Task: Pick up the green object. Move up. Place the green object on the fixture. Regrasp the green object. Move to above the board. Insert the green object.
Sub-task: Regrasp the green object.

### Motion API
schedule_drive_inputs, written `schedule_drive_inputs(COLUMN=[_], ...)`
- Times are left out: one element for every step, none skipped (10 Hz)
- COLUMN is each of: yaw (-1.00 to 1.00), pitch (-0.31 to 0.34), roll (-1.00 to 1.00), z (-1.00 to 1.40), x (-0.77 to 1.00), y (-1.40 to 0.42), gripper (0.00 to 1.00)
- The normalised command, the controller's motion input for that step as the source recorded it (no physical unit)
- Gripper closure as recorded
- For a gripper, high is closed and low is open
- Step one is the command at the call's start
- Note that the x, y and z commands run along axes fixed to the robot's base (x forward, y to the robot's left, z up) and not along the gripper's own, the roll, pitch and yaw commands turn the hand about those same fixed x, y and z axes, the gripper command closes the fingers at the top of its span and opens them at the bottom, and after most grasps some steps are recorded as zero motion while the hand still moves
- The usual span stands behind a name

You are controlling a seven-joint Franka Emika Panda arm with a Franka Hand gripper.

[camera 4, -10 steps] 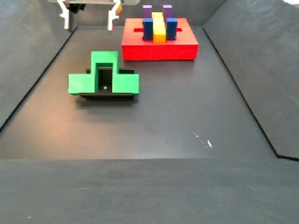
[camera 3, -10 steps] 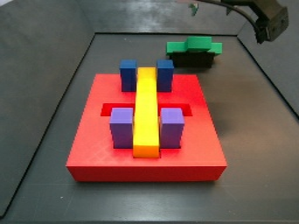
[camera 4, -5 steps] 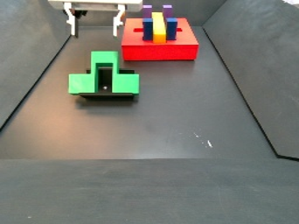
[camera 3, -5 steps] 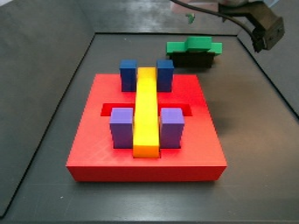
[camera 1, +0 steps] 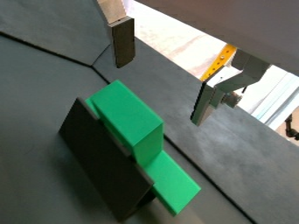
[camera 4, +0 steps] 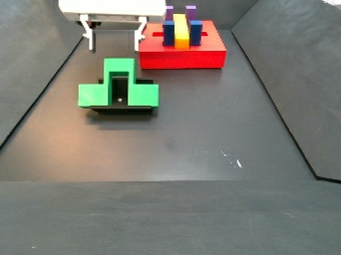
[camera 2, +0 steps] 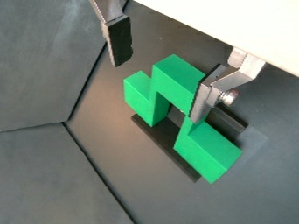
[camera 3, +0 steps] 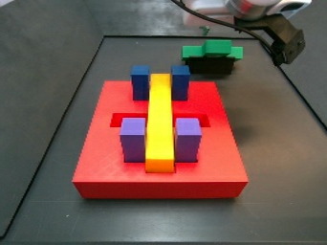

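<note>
The green object [camera 3: 211, 50] is a green arch-shaped piece resting on the black fixture [camera 3: 212, 66] at the far end of the floor, beyond the board [camera 3: 115, 158]. Both side views show it [camera 4: 118, 90] on the fixture [camera 4: 123, 110]. My gripper [camera 4: 115, 35] is open and empty, hovering above the green object. In both wrist views the green object [camera 1: 128, 122] [camera 2: 176, 92] lies below and just off the gap between my fingers [camera 1: 122, 44] [camera 2: 118, 39]. Nothing is between the pads.
The red board carries a long yellow bar [camera 3: 160, 115], two blue blocks [camera 3: 141, 78] and two purple blocks [camera 3: 133, 139]. Dark raised walls [camera 4: 40, 90] border the floor on both sides.
My gripper has come lower and closer to the green object over the last second, still open. The green object and the board have not moved.
</note>
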Motion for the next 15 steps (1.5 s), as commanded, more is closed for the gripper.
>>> schedule_drive_inputs(yaw=[0.04, 0.05, 0.05, 0.04, 0.03, 0.02, 0.01, 0.02, 0.02, 0.02, 0.03, 0.03, 0.03, 0.03, 0.02], pitch=[-0.094, -0.08, -0.074, -0.049, -0.031, -0.029, -0.034, -0.037, -0.037, -0.037, -0.034, -0.029, -0.011, 0.0, 0.0], roll=[0.0, 0.0, 0.0, 0.02, 0.0, 0.0, 0.0, 0.0, 0.0, 0.0, 0.0, 0.0, 0.02, 0.07, 0.1], z=[-0.23, -0.23, -0.23, -0.21, -0.17, -0.19, -0.2, -0.2, -0.21, -0.23, -0.23, -0.23, -0.21, -0.2, -0.13], x=[0.0, 0.0, 0.0, 0.0, 0.0, 0.0, 0.0, 0.02, 0.04, 0.06, 0.09, 0.1, 0.09, 0.08, 0.11], y=[-0.07, -0.04, -0.03, 0.0, -0.01, -0.01, -0.01, -0.01, -0.01, 0.0, 0.0, 0.0, 0.0, 0.0, 0.0], gripper=[0.0, 0.0, 0.0, 0.0, 0.0, 0.0, 0.0, 0.0, 0.0, 0.0, 0.0, 0.0, 0.0, 0.0, 0.0])
